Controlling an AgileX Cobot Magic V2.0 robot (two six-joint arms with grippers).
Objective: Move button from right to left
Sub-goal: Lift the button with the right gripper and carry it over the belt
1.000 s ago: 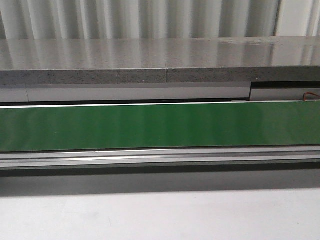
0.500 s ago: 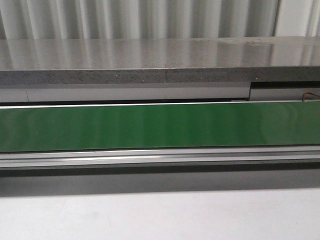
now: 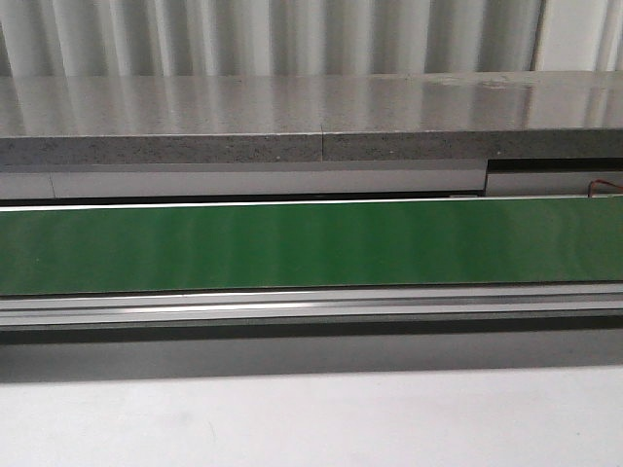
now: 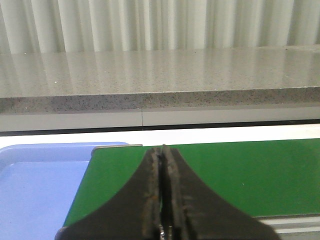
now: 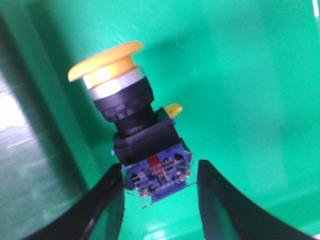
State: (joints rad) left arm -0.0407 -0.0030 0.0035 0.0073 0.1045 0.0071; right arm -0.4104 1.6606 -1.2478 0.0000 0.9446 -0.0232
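One button (image 5: 131,131) was in view, and only the right wrist camera showed it; the front view held a single green conveyor belt (image 3: 311,245), a grey stone-look ledge (image 3: 292,117) behind it and a white table surface (image 3: 311,418) in front, with neither arm visible there. The button had a round yellow-orange mushroom head above a bright metal ring, a black collar and black square body, a small yellow tab at one side, and a blue contact block with a red mark. It sat in a bright green tray, leaning, its blue block between the two fingers of the right gripper (image 5: 160,190), which stood spread apart; contact with the left finger could not be judged. The left gripper (image 4: 161,200) had its two fingers pressed together, empty, over the belt's end beside one blue tray (image 4: 35,190).
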